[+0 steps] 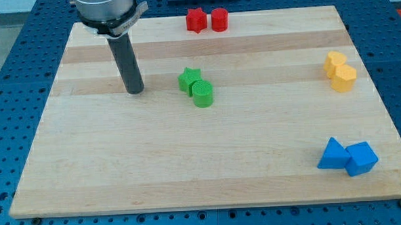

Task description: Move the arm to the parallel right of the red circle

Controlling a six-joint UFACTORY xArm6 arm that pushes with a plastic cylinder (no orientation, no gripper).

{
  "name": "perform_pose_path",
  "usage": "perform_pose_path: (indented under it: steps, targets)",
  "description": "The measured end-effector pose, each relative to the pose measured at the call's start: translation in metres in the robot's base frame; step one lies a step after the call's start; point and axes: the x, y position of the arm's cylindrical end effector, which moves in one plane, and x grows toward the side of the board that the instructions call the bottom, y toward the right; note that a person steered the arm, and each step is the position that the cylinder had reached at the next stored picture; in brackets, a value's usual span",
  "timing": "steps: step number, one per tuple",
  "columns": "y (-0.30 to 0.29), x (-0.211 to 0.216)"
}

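Note:
The red circle stands near the view's top edge of the wooden board, a small gap away from a red star on its left. My tip rests on the board at the upper left, well to the left of and below the red circle. It is left of the green star and apart from it.
A green circle touches the green star at its lower right. Two yellow blocks sit at the right edge. A blue triangle and a blue cube sit at the lower right. The wooden board lies on a blue perforated table.

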Motion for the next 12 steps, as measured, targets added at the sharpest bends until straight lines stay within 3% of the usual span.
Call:
perform_pose_path:
  steps: [3,5,7,9,11,12]
  targets:
    - [0.115,-0.034]
    - [0.129,-0.05]
    - [0.177,-0.109]
    - [0.284,-0.123]
    - [0.294,-0.19]
    - [0.286,-0.201]
